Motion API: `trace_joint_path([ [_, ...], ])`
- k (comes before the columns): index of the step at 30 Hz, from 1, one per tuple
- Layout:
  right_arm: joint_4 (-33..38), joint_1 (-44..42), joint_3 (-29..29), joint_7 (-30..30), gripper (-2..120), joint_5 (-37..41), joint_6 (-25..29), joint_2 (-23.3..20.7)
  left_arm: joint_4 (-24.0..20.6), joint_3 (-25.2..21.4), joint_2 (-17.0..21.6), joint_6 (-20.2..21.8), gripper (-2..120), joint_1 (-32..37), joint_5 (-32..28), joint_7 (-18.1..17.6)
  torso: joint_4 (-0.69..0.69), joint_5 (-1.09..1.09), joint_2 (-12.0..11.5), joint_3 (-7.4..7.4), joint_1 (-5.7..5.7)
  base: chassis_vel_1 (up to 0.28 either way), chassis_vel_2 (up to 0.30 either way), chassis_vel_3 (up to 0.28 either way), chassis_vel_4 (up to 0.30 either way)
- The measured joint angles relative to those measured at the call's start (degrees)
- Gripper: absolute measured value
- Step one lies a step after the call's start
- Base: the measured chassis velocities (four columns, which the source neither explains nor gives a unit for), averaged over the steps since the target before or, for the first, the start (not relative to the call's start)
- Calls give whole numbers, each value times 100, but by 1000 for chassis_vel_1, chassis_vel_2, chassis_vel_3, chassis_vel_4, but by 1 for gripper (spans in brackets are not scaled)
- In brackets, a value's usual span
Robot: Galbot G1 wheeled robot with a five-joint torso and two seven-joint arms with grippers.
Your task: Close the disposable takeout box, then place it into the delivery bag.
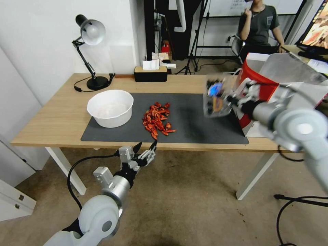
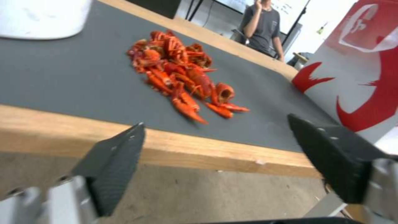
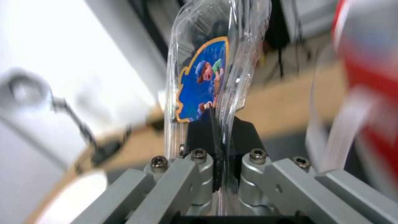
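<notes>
The disposable takeout box (image 1: 216, 95), clear plastic with a blue picture label, hangs on edge in the air above the right end of the grey mat (image 1: 198, 119). Its two halves lie pressed together. My right gripper (image 1: 229, 99) is shut on its rim; in the right wrist view the black pads (image 3: 201, 132) pinch the box (image 3: 207, 62). The red and white delivery bag (image 1: 263, 85) stands just right of the box, mouth up, and shows again in the wrist views (image 2: 365, 77) (image 3: 369, 62). My left gripper (image 1: 145, 146) hangs open just in front of the table's front edge, holding nothing (image 2: 215, 123).
A white bowl (image 1: 110, 107) sits on the mat's left end, with a pile of red crayfish shells (image 1: 157, 119) at the middle. A desk lamp (image 1: 90, 51) and a tissue box (image 1: 150, 71) stand along the wooden table's (image 1: 51, 119) far edge.
</notes>
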Motion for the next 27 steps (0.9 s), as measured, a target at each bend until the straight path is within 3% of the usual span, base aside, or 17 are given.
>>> trace_joint_path([
  [7,-390,582,53,-44,0,-494,450,-448,7,-42,-52,-46,100,86,54,9,1,-2,0,0,0,0,0,0,0],
  [12,-1329,778,43,-317,0,-2009,550,-827,6,-44,-94,-72,100,191,48,82,-2,0,1,0,1,0,0,0,0],
  [13,-1329,778,43,-317,0,-2009,550,-827,6,-44,-94,-72,100,191,48,82,-2,0,1,0,1,0,0,0,0],
  [15,-1565,560,46,-737,0,-2922,644,-874,43,-106,-75,-155,100,284,222,197,-2,1,1,0,0,0,0,0,0],
  [19,-1682,216,66,-1051,0,-3534,695,-775,154,-155,-71,-303,100,327,534,227,1,0,1,0,0,0,0,0,0],
  [27,-1745,-52,70,-1037,4,-3654,597,-631,242,-177,-169,-518,100,534,1093,241,1,-1,0,0,0,0,0,0,0],
])
